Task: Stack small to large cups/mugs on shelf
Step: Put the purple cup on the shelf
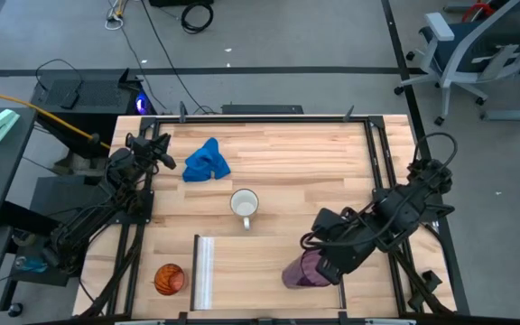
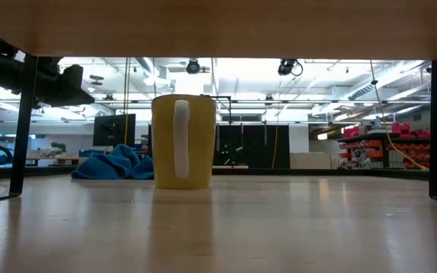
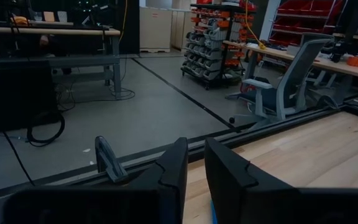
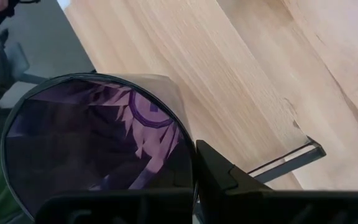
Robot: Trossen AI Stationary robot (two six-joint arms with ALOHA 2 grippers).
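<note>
We have the right gripper (image 1: 325, 267) clamped on the tall translucent purple tumbler (image 1: 301, 270), which tilts at the right end of the flat light-wood shelf panel (image 1: 269, 271), beside its thin dark rail (image 1: 341, 291). In our right wrist view the tumbler (image 4: 98, 146) fills the space against a dark finger (image 4: 219, 171). The white handled mug (image 1: 244, 204) stands upright mid-table, beyond the shelf. The small orange translucent cup (image 1: 170, 278) sits left of the silver metal rail (image 1: 205, 271). Our left gripper (image 1: 158, 149) waits far left near the crumpled blue cloth (image 1: 207, 161), fingers (image 3: 179, 168) nearly closed on nothing.
</note>
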